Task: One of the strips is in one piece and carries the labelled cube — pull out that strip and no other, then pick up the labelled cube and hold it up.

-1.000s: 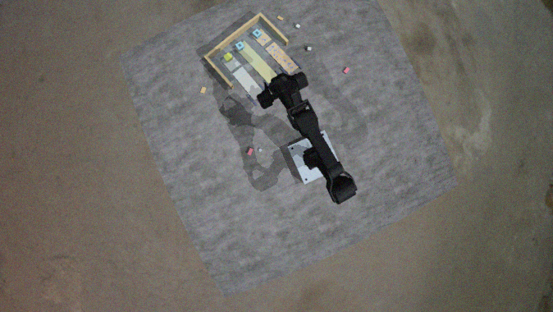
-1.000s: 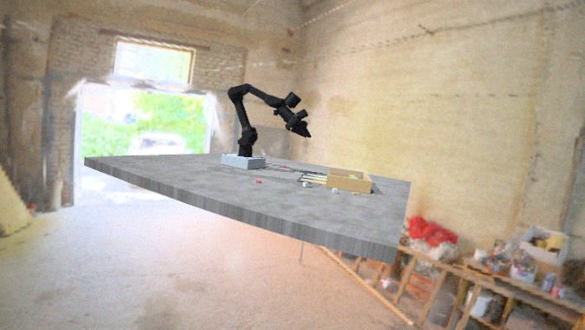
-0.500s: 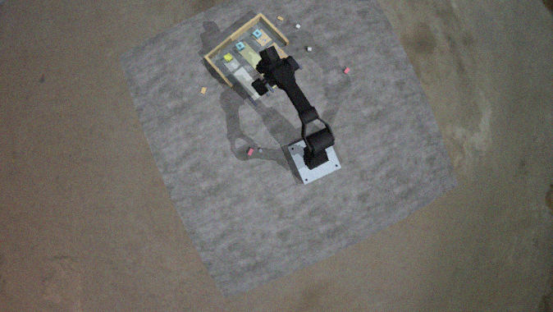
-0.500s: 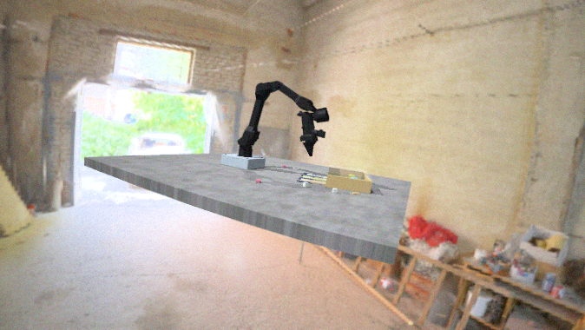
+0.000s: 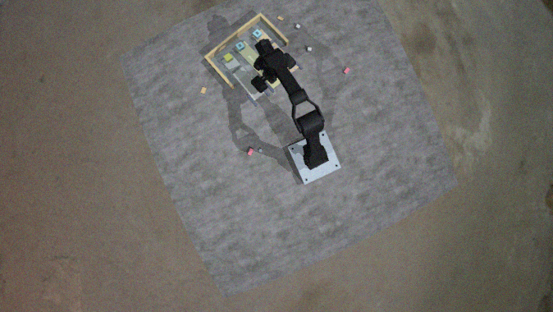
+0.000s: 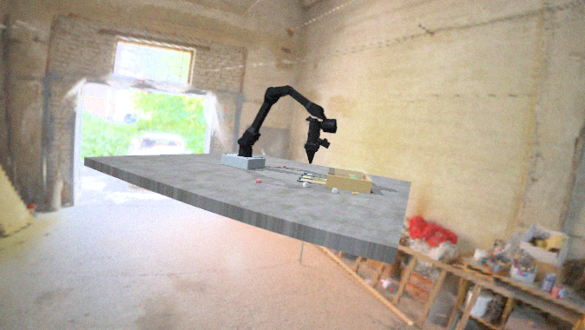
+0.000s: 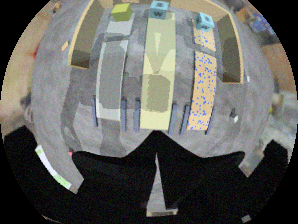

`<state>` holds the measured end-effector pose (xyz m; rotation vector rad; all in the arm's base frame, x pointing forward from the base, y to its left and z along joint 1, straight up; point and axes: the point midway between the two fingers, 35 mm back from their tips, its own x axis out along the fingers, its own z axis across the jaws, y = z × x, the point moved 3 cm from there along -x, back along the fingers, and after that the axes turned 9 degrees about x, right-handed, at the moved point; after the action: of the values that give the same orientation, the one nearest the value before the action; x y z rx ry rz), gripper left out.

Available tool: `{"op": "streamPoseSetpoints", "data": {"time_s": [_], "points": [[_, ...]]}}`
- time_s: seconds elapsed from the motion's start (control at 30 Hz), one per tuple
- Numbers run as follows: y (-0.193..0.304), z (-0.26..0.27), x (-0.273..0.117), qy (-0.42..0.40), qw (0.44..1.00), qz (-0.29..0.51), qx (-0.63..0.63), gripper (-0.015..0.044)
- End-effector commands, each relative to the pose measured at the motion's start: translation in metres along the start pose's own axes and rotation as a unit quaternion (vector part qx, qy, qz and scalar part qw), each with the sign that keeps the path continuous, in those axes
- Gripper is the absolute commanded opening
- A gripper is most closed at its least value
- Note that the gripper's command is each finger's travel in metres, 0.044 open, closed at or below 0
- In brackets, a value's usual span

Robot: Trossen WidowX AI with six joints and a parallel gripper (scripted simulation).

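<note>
The pale yellow strip (image 7: 159, 65) is unbroken in the wrist view; a light-blue cube (image 7: 159, 9) (image 5: 240, 46) with a dark W sits at its far end. The grey-white strip (image 7: 111, 82) has a gap near its far end, beyond which a plain yellow-green cube (image 7: 121, 11) (image 5: 228, 57) rests on the short piece. The blue-speckled orange strip (image 7: 203, 85) also has a gap; a second lettered light-blue cube (image 7: 204, 21) (image 5: 257, 33) sits on its far piece. My gripper (image 6: 310, 161) (image 7: 156, 133) is shut, empty, pointing down above the table, near the yellow strip's near end.
A three-sided wooden wall (image 5: 220, 73) (image 6: 347, 183) (image 7: 232, 50) surrounds the far ends of the strips. Dark-blue rails (image 7: 173, 118) flank their near ends. Small loose blocks lie around: red (image 5: 346, 71) (image 5: 250, 152), white (image 5: 309, 49) and orange (image 5: 203, 90).
</note>
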<state>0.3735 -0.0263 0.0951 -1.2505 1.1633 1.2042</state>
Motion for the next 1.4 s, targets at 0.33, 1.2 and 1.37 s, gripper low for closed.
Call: {"op": "streamPoseSetpoints", "data": {"time_s": [0.33,1.2,1.37], "points": [[-0.001,-0.001,0.025,0.002,1.0,0.005,-0.003,0.0],[-0.001,-0.003,0.066,0.002,1.0,0.005,-0.003,0.0],[-0.001,-0.003,0.066,0.002,1.0,0.005,-0.003,0.0]]}}
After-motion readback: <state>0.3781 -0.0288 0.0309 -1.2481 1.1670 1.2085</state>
